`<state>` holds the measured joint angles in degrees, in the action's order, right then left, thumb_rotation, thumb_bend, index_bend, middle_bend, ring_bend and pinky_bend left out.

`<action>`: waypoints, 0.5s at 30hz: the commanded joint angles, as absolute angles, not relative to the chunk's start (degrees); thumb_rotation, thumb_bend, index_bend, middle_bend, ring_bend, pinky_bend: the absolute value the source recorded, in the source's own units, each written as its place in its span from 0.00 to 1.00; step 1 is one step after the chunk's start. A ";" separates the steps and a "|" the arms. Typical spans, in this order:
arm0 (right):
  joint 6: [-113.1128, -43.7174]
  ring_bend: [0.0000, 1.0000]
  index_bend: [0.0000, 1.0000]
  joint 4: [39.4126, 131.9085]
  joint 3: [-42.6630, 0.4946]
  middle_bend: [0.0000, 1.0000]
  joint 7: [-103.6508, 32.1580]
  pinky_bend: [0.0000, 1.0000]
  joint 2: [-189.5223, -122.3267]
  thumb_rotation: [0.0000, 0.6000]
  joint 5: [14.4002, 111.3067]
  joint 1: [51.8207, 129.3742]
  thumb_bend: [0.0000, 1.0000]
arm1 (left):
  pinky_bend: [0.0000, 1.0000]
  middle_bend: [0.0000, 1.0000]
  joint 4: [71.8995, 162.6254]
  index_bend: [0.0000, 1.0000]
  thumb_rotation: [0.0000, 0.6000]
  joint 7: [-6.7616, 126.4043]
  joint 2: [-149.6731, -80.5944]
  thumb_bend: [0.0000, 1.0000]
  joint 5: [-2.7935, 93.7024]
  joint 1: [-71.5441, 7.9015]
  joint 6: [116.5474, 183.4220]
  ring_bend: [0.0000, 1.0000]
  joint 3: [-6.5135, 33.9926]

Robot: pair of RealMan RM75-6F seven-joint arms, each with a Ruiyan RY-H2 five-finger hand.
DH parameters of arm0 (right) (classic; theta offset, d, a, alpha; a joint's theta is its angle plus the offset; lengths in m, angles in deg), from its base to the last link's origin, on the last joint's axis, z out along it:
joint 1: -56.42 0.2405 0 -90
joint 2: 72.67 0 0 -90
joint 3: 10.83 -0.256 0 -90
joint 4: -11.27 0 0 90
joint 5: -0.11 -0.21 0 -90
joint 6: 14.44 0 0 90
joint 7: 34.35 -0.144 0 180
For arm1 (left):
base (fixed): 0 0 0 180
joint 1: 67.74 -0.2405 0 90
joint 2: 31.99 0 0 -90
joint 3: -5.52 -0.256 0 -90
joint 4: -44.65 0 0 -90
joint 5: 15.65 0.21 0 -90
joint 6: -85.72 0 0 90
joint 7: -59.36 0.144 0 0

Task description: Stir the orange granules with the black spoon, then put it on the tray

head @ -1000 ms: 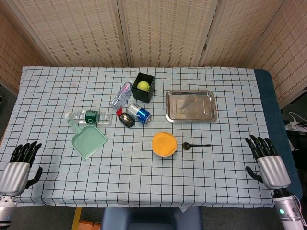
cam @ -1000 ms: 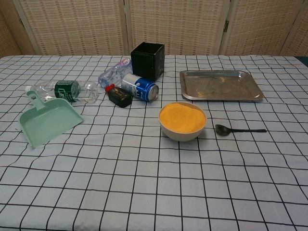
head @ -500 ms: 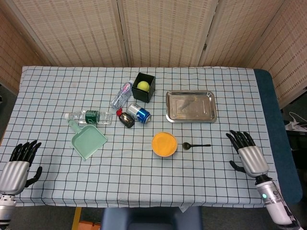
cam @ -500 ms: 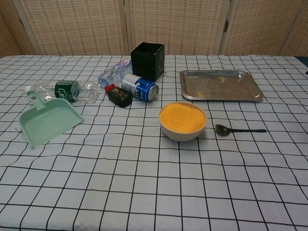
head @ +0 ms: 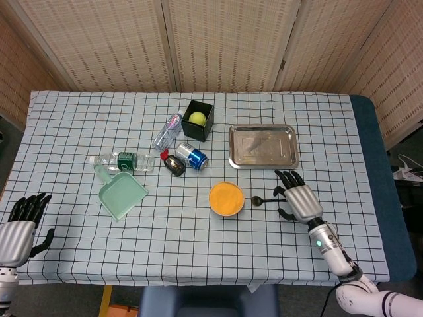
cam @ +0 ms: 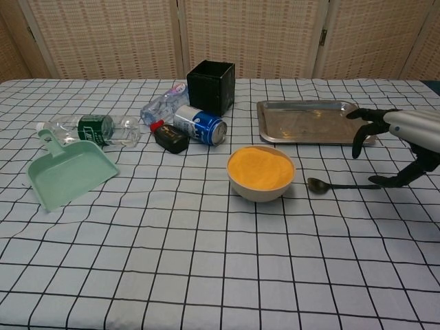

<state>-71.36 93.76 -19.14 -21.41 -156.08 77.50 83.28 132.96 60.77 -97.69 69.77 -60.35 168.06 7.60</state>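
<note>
- My right hand (head: 301,198) hung over the handle end of the black spoon (cam: 338,185), fingers (cam: 362,130) apart and curved downward, thumb low beside the handle tip; it grasped nothing, and I could not confirm any contact with the handle.
- The black spoon lay flat on the checked cloth (head: 198,244), its handle reaching under my right fingers and its scoop on the side away from my palm, toward the bowl.
- Just past the scoop stood the bowl (cam: 260,185) of orange granules (head: 226,197), filled nearly to the rim, close to the spoon but apart from it.
- Beyond my right fingertips, farther up the table, sat the metal tray (head: 263,146); it held nothing.
- Well past the bowl from my right hand lay a blue can (head: 192,156) on its side, a small dark bottle with a red cap (cam: 168,136) beside it, a black box (head: 199,119) with a yellow-green ball (head: 197,117) inside, and two clear plastic bottles (head: 123,160) lying down.
- My left hand (head: 20,228) hovered above the near left table edge, released, fingers apart, holding nothing.
- Nearest my left fingers, though well apart, lay a green dustpan (head: 121,194).
</note>
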 commanded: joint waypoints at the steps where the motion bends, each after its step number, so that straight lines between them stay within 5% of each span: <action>1: -70.23 0.00 0.42 91.38 -19.47 0.00 -19.37 0.00 -158.67 1.00 75.45 84.65 0.24 | 0.04 0.01 133.00 0.00 1.00 60.40 -97.51 0.45 69.78 -60.35 167.88 0.00 7.50; 15: -69.84 0.00 0.44 83.16 -19.08 0.00 -16.61 0.00 -166.40 1.00 73.75 87.74 0.32 | 0.04 0.01 132.73 0.00 1.00 58.78 -97.02 0.45 70.07 -60.48 168.18 0.00 7.41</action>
<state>-69.81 83.66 -19.17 -16.97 -165.91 73.97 87.50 132.75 58.83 -97.05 70.12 -60.48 168.21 7.38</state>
